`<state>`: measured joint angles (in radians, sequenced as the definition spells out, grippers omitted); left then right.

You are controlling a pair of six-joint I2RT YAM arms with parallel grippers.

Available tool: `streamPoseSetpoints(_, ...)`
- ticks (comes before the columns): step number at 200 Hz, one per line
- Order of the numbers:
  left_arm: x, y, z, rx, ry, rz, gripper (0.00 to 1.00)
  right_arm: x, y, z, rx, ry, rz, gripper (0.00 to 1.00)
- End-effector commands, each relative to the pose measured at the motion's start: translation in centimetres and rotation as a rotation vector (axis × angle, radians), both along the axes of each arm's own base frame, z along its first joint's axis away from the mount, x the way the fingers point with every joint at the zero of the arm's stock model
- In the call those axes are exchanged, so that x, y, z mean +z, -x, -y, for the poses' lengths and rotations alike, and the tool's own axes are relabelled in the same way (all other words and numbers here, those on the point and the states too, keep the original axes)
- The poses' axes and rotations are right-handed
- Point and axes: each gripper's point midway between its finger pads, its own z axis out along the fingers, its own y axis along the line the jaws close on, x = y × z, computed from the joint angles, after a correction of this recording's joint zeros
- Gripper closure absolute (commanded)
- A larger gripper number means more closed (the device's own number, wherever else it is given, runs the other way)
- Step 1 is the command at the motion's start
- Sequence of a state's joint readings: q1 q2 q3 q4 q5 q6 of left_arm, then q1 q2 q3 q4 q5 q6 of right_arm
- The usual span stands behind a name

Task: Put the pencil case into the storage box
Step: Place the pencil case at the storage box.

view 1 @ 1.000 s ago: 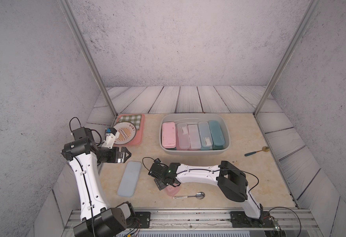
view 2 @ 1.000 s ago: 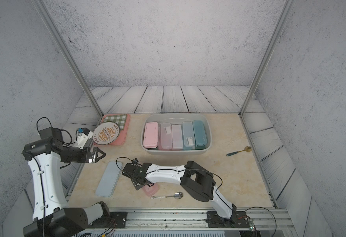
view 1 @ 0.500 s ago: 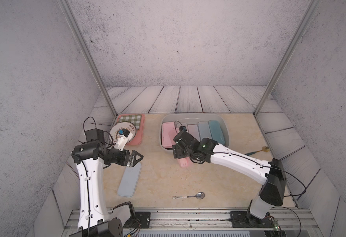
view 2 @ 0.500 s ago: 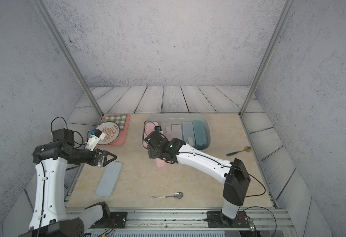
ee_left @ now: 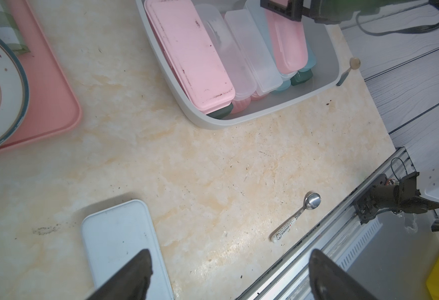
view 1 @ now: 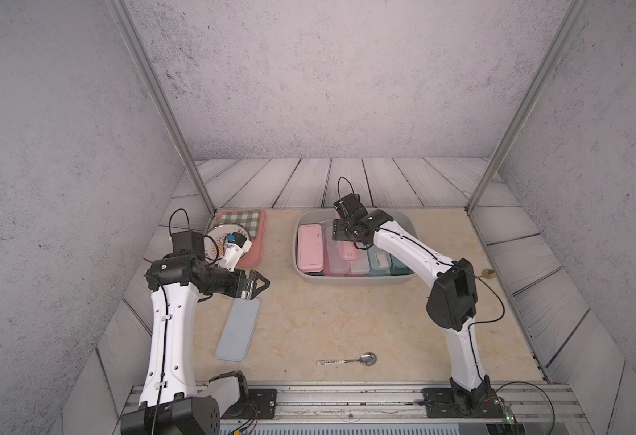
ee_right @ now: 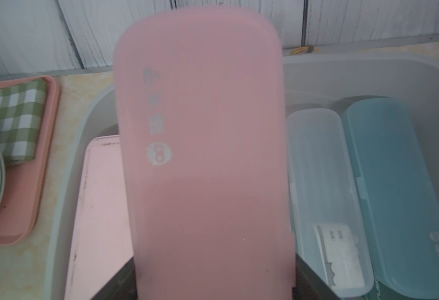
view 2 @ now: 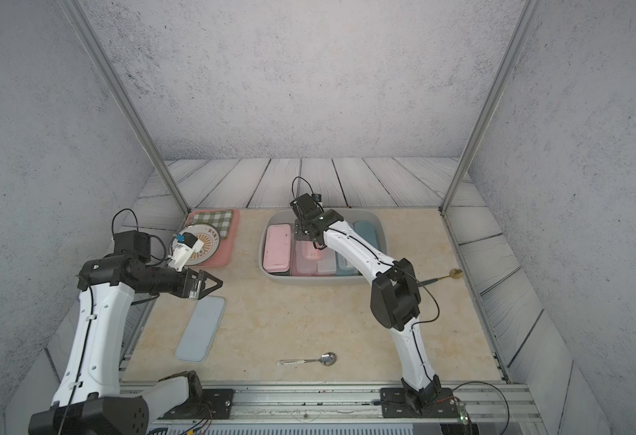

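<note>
Pink pencil case [view 1: 347,250] clamped in right gripper [ee_right: 214,275] over storage box [view 1: 354,279], mid-frame.
Left gripper [view 1: 262,282], left of frame: jaws spread, empty, forearm level.

from table [view 1: 327,312] centre: storage box [view 1: 354,279] at 12 o'clock, row of cases [view 1: 358,265] inside, pencil case [view 1: 347,250] over the row. tray [view 1: 250,260] at 10, plate [view 1: 216,241] on it. flat case [view 1: 238,329] at 8. spoon [view 1: 346,360] at 6. small spoon [view 2: 456,273] at 3.

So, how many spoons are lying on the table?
2. A silver spoon lies near the table's front edge; a gold spoon lies near its right edge, past the storage box. Others may be hidden.
</note>
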<state>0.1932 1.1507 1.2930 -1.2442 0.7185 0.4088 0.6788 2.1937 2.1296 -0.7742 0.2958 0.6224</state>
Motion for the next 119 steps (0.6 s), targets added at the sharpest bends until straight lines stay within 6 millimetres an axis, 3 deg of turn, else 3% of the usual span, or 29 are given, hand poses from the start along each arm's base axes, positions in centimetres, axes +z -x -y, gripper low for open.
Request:
streamPoseSetpoints(1, -0.6, -0.1, -0.1, 0.007, -0.011, -0.024, 0.06, -1.7, -0.9, -1.1, 0.027, 0.03, -0.039, 0.33)
streamPoseSetpoints(69, -0.9, -0.5, -0.2, 0.006, -0.01, -0.045, 0.06, -6.9, -1.8, -2.7, 0.038, 0.023, -0.12, 0.32)
streamPoseSetpoints(119, -1.0, -0.6, -0.2, 0.007, -0.005, -0.048, 0.07, -9.4, -1.8, -3.1, 0.044, 0.014, -0.152, 0.31)
